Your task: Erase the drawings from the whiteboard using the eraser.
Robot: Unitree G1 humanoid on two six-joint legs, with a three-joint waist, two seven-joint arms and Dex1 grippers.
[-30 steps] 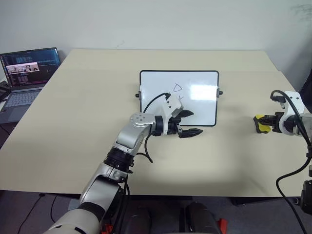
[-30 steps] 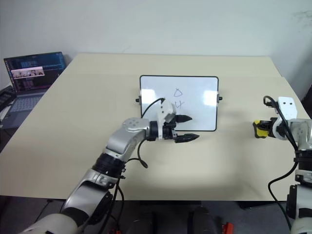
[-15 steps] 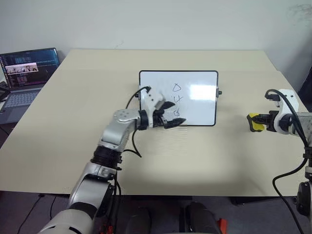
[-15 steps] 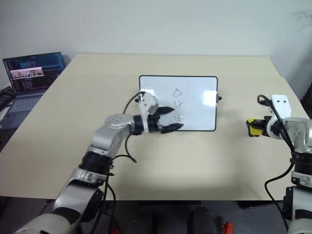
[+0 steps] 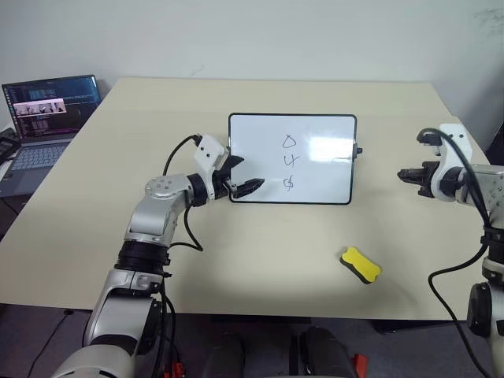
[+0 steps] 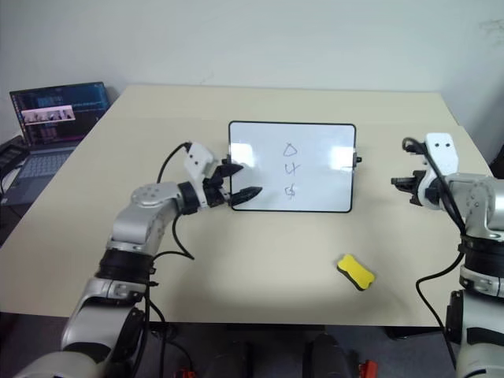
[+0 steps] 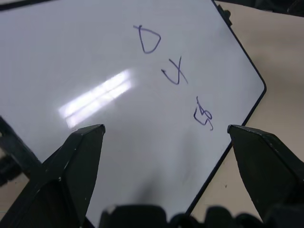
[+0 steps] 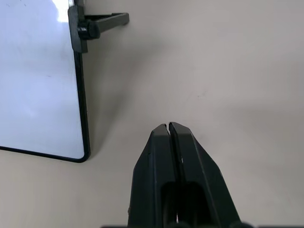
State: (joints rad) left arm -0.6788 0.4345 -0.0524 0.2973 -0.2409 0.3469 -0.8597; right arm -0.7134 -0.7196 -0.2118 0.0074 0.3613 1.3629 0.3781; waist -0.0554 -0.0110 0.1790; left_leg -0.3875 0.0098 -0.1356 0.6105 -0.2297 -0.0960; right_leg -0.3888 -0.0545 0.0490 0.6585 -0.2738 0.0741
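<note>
Lying loose on the beige bench point(image 5: 118, 157), the small yellow eraser block with a black underside point(image 5: 361, 264) sits near the front edge, right of centre and well apart from both arms in the left eye view. Half a second ago it was pinched in the right tool point(image 5: 403, 174); now that tool hangs empty out to the right of the board, so the eraser has dropped and has to be picked up again before any wiping. The glossy white whiteboard with a thin black frame point(image 5: 260, 157) stands at mid-bench, its three dark marker drawings point(image 5: 290, 161) all unerased. The left tool point(image 5: 242, 173), fingers spread and holding nothing, has pulled back left to the board's near-left corner. An open laptop point(image 5: 47, 118) sits at the far left.

From the right eye view, the same layout: eraser near, board beyond it.

The left wrist view has both black fingers point(image 7: 78, 156) wide apart over the white surface, with the loop, the "4" and the squiggle between them.

The right wrist view has its fingers pressed together on nothing, above bare bench beside the board's right edge.
</note>
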